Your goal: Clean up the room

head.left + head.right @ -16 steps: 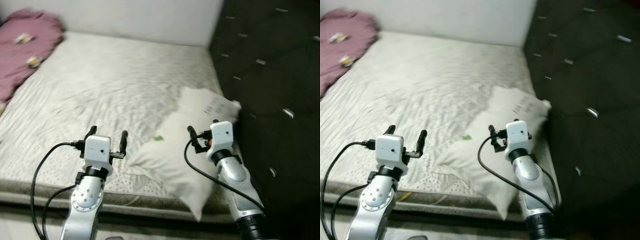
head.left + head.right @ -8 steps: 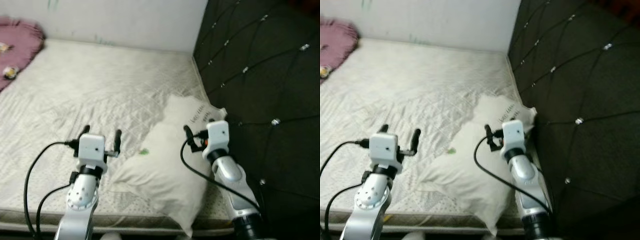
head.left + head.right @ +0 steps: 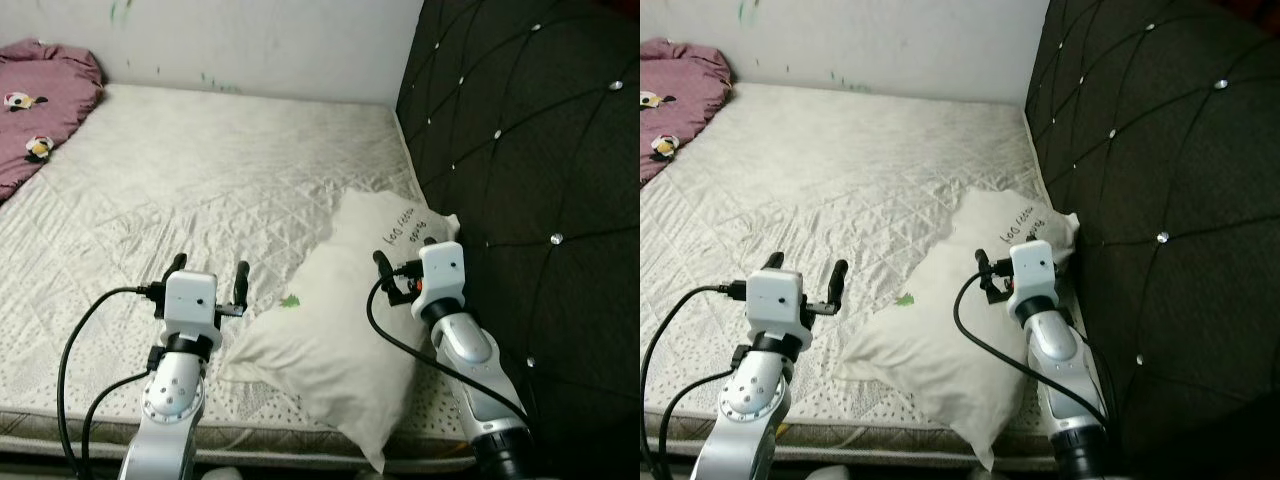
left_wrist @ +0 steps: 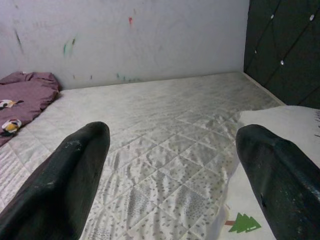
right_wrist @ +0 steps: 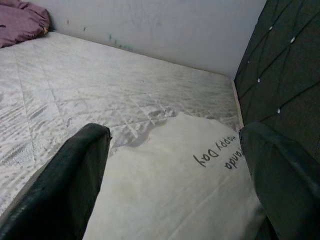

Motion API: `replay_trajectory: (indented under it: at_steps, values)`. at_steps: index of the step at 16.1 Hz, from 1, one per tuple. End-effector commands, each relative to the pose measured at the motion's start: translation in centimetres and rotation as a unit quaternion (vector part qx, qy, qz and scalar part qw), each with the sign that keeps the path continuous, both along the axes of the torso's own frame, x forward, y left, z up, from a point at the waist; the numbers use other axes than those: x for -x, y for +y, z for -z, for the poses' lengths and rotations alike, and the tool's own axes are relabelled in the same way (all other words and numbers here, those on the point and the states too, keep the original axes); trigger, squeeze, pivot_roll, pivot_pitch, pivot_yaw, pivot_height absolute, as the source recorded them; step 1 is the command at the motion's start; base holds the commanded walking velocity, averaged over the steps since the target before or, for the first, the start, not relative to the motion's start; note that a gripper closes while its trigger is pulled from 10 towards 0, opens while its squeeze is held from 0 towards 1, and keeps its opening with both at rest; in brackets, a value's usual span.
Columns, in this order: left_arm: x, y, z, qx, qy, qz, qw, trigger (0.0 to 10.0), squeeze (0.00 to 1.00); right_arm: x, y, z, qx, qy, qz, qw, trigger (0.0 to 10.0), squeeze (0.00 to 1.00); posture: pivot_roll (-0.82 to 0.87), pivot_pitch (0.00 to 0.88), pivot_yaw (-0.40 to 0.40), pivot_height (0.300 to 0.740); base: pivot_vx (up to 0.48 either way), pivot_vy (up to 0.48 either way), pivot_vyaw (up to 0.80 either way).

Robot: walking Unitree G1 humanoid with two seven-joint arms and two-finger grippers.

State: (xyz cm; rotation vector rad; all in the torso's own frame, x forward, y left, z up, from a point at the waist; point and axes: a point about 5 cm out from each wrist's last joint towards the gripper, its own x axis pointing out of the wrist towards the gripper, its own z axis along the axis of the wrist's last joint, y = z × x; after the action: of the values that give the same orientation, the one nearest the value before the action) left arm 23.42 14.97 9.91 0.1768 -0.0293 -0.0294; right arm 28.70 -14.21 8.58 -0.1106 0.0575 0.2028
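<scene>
A white pillow [image 3: 340, 325] with dark lettering and a small green tree print lies askew on the grey quilted mattress [image 3: 200, 170], beside the black headboard. Its near corner hangs over the bed's front edge. My left gripper [image 3: 209, 270] hovers open just left of the pillow, above the mattress. The left wrist view has the pillow [image 4: 272, 120] off to one side of the open left gripper [image 4: 175, 155]. My right gripper [image 3: 405, 262] is open above the pillow's right half. Through the open right gripper [image 5: 175, 150], the pillow [image 5: 180, 185] lies directly below.
A black tufted headboard [image 3: 520, 150] rises along the bed's right side, close to my right arm. A crumpled purple blanket [image 3: 45, 100] with small printed cartoon figures lies at the far left. A white wall [image 3: 260, 40] bounds the far side.
The whole picture has shifted because the camera moved: the bed and headboard are framed differently. Both grippers stay open in the same pose, and the pillow lies as before.
</scene>
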Motion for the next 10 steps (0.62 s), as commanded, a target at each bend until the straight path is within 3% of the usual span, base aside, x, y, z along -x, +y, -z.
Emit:
replay_trajectory:
  at_steps: [1, 6, 10]
  values:
    - [-0.04, -0.09, -0.1, -0.003, 0.0, 0.0, 1.0, 10.0, 0.0, -0.04, -0.13, -0.23, -0.001, -0.003, 0.001, 1.0, 10.0, 0.0, 0.0, 0.0, -0.067, 0.67, 0.0, 0.0, 0.0]
    - [-0.09, -0.13, -0.09, -0.007, -0.001, 0.001, 1.0, 10.0, 0.0, 0.0, -0.09, -0.24, -0.005, -0.005, 0.0, 1.0, 10.0, 0.0, 0.0, 0.0, -0.066, 0.61, 0.0, 0.0, 0.0]
    - [-0.14, 0.0, -0.12, -0.009, -0.004, -0.008, 1.0, 10.0, 0.0, 0.01, -0.09, -0.2, -0.002, -0.004, 0.0, 1.0, 10.0, 0.0, 0.0, 0.0, -0.067, 0.61, 0.0, 0.0, 0.0]
